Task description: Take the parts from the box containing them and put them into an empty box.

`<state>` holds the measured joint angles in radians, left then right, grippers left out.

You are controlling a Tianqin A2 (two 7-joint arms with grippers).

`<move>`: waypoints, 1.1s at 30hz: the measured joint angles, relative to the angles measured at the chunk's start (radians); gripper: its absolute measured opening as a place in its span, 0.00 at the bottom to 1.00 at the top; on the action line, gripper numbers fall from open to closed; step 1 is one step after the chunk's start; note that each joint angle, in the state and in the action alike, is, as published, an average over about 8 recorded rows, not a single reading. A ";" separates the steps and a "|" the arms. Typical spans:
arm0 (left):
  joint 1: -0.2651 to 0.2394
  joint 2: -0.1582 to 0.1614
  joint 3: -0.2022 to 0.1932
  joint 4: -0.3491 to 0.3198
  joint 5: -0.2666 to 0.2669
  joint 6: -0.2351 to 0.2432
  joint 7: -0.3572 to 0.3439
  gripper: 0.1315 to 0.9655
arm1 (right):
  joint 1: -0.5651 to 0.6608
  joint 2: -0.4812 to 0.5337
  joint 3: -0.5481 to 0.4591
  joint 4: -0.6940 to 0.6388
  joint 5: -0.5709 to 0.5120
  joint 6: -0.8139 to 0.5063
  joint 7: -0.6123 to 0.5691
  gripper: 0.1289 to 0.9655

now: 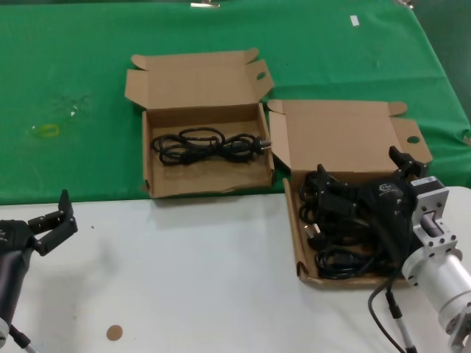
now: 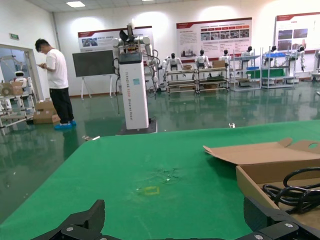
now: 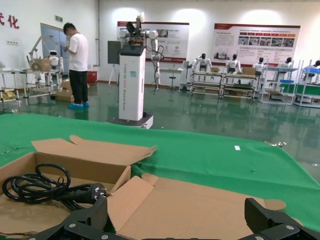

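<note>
The box containing the parts [image 1: 297,243] lies at the right, lid up, with a round hole in its side flap. Several black cords [image 1: 346,254] are piled inside it. My right gripper [image 1: 360,170] hovers open over that pile, nothing between its fingers; in the right wrist view it [image 3: 177,222] faces the raised lid [image 3: 200,205]. The other box [image 1: 206,187], with an oval flap hole and a wavy front wall, holds one looped cord [image 1: 210,144], which also shows as the cord [image 3: 47,187] and the cord [image 2: 295,190]. My left gripper [image 1: 53,220] waits open at the near left, and is the gripper [image 2: 175,225].
A green cloth [image 1: 73,66] covers the far table; the near surface [image 1: 191,279] is white. A yellowish mark [image 1: 45,131] lies on the cloth at the left and a small brown disc [image 1: 114,332] near the front edge. A person [image 2: 57,85] and display robots stand far behind.
</note>
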<state>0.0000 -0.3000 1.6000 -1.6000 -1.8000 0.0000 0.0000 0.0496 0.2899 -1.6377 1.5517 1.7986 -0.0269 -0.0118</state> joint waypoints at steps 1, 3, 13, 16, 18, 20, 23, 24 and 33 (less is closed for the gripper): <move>0.000 0.000 0.000 0.000 0.000 0.000 0.000 1.00 | 0.000 0.000 0.000 0.000 0.000 0.000 0.000 1.00; 0.000 0.000 0.000 0.000 0.000 0.000 0.000 1.00 | 0.000 0.000 0.000 0.000 0.000 0.000 0.000 1.00; 0.000 0.000 0.000 0.000 0.000 0.000 0.000 1.00 | 0.000 0.000 0.000 0.000 0.000 0.000 0.000 1.00; 0.000 0.000 0.000 0.000 0.000 0.000 0.000 1.00 | 0.000 0.000 0.000 0.000 0.000 0.000 0.000 1.00; 0.000 0.000 0.000 0.000 0.000 0.000 0.000 1.00 | 0.000 0.000 0.000 0.000 0.000 0.000 0.000 1.00; 0.000 0.000 0.000 0.000 0.000 0.000 0.000 1.00 | 0.000 0.000 0.000 0.000 0.000 0.000 0.000 1.00; 0.000 0.000 0.000 0.000 0.000 0.000 0.000 1.00 | 0.000 0.000 0.000 0.000 0.000 0.000 0.000 1.00; 0.000 0.000 0.000 0.000 0.000 0.000 0.000 1.00 | 0.000 0.000 0.000 0.000 0.000 0.000 0.000 1.00; 0.000 0.000 0.000 0.000 0.000 0.000 0.000 1.00 | 0.000 0.000 0.000 0.000 0.000 0.000 0.000 1.00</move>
<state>0.0000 -0.3000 1.6000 -1.6000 -1.8000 0.0000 0.0000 0.0496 0.2899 -1.6377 1.5517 1.7986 -0.0269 -0.0118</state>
